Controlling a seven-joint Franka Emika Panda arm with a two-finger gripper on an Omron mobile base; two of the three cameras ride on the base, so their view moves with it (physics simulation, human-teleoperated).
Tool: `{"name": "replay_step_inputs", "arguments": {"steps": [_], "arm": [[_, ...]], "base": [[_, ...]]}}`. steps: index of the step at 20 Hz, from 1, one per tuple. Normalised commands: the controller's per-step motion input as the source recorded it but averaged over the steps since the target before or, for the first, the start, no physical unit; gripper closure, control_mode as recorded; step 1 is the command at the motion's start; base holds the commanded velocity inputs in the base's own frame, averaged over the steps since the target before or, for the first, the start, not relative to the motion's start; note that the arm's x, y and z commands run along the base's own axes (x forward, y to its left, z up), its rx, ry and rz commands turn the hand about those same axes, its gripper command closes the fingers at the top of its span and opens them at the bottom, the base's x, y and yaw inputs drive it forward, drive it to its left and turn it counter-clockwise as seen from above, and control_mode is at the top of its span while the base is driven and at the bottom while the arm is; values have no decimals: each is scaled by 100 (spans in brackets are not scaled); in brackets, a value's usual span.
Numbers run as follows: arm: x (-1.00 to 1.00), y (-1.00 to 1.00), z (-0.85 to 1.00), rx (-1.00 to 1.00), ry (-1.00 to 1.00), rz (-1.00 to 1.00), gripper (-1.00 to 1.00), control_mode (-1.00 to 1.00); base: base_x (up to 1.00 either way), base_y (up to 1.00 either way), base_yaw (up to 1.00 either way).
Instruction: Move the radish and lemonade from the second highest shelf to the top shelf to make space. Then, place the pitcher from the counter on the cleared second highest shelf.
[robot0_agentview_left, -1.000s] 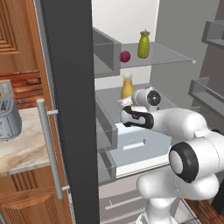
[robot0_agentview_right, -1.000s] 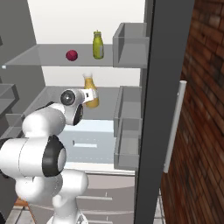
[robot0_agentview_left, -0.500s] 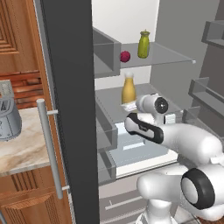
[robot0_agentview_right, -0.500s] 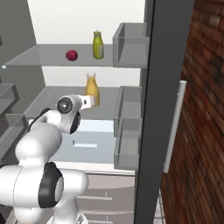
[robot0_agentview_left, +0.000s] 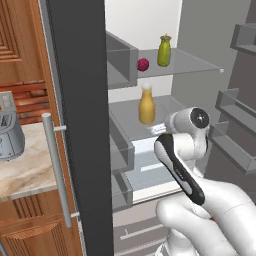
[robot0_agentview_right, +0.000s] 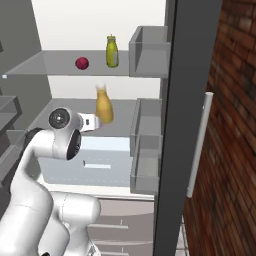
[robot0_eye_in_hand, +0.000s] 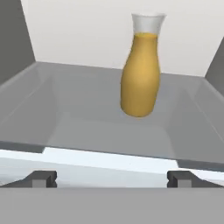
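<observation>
The dark red radish (robot0_agentview_left: 143, 64) (robot0_agentview_right: 82, 63) and the olive-green lemonade (robot0_agentview_left: 164, 51) (robot0_agentview_right: 112, 51) rest side by side on the top shelf (robot0_agentview_left: 195, 62) (robot0_agentview_right: 45, 65) of the open fridge. One level lower, the orange-yellow pitcher (robot0_agentview_left: 146, 105) (robot0_agentview_right: 104, 105) (robot0_eye_in_hand: 140, 74) stands upright and free on the second highest shelf (robot0_eye_in_hand: 87, 127). My gripper (robot0_eye_in_hand: 113, 178) (robot0_agentview_right: 91, 121) is open and holds nothing. It hangs in front of that shelf's edge, a short way back from the pitcher, which sits slightly right of centre in the hand view.
The dark fridge door (robot0_agentview_left: 75, 125) with its long handle (robot0_agentview_left: 55, 170) stands open at the left, beside the beige counter (robot0_agentview_left: 25, 165) and a metal toaster (robot0_agentview_left: 7, 135). Grey door bins (robot0_agentview_right: 147, 50) line the right side. A pale drawer (robot0_agentview_right: 100, 160) sits below the shelves.
The hand has drawn back from the pitcher toward the shelf's front edge, and the arm has folded closer to the base. The pitcher stays standing on the shelf.
</observation>
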Motion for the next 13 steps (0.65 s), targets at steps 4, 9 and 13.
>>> {"name": "replay_step_inputs", "arguments": {"steps": [4,9,13], "arm": [[-91,0,71,0,35,0,-100,-100],[-76,0,13,4,5,0,-100,-100],[-21,-11,0,9,-1,1,-100,-100]], "base": [[0,0,0],[0,0,0],[0,0,0]]}}
